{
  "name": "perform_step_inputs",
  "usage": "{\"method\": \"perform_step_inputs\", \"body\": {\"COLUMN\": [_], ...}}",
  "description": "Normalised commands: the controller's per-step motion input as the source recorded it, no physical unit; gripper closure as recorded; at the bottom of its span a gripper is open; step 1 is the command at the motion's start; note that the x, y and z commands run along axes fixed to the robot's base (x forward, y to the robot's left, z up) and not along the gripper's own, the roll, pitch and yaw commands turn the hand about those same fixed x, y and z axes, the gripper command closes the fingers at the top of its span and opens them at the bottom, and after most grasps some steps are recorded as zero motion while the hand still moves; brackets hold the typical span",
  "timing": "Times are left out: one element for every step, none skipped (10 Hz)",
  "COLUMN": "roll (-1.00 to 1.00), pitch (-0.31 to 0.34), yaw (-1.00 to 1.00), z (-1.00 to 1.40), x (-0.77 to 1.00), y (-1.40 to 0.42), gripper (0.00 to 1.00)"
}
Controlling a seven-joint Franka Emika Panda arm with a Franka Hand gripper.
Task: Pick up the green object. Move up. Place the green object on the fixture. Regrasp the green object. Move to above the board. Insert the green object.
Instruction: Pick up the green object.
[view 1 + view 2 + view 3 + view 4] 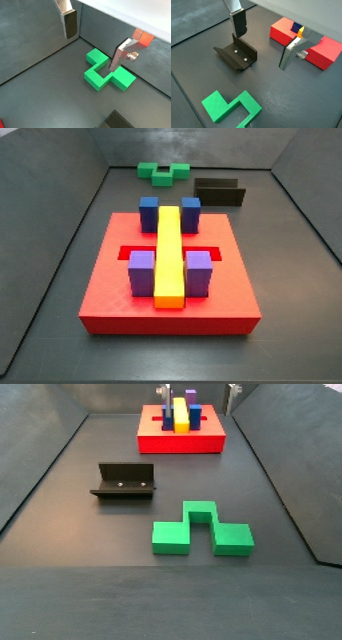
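Overhead, hand (90, 42) wide open (holding nothing), green object (201, 530) near fixture (124, 482), board (181, 436) well apart.

A robot test cell, or a simulated one, is seen here.
A bare dark-walled enclosure (54, 454) is shown; only plain blocky pieces, the red board (171, 288), the fixture and the green block, are set below the gripper (261, 42).
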Motion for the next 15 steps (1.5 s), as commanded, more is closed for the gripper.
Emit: {"method": "perform_step_inputs", "body": {"roll": [0.0, 0.0, 0.0, -0.01, -0.01, -0.05, -0.08, -0.07, 0.0, 0.0, -0.09, 0.0, 0.02, 0.04, 0.03], "pitch": [0.0, -0.083, -0.016, 0.0, 0.02, 0.0, -0.05, -0.057, 0.0, 0.0, -0.283, -0.324, -0.271, -0.241, -0.257], "yaw": [0.0, -0.19, -0.19, -0.16, -0.3, -0.25, -0.17, -0.15, 0.0, 0.13, 0.0, 0.0, 0.0, 0.0, 0.0], "z": [-0.04, -0.02, 0.0, 0.02, 0.04, 0.04, 0.04, 0.0, 0.0, 0.0, -0.06, -0.35, -0.54, -0.57, -0.59], "x": [0.0, 0.07, 0.24, 0.18, 0.15, 0.12, 0.17, 0.17, 0.0, 0.0, 0.07, 0.0, -0.01, -0.07, -0.09], "y": [0.0, 0.0, 0.31, 0.52, 0.6, 0.58, 0.51, 0.48, 0.33, 0.09, 0.0, -0.04, -0.07, -0.06, -0.03], "gripper": [0.0, 0.0, 0.0, 0.0, 0.0, 0.0, 0.0, 0.0, 0.0, 0.0, 0.0, 0.0, 0.0, 0.0, 0.0]}}
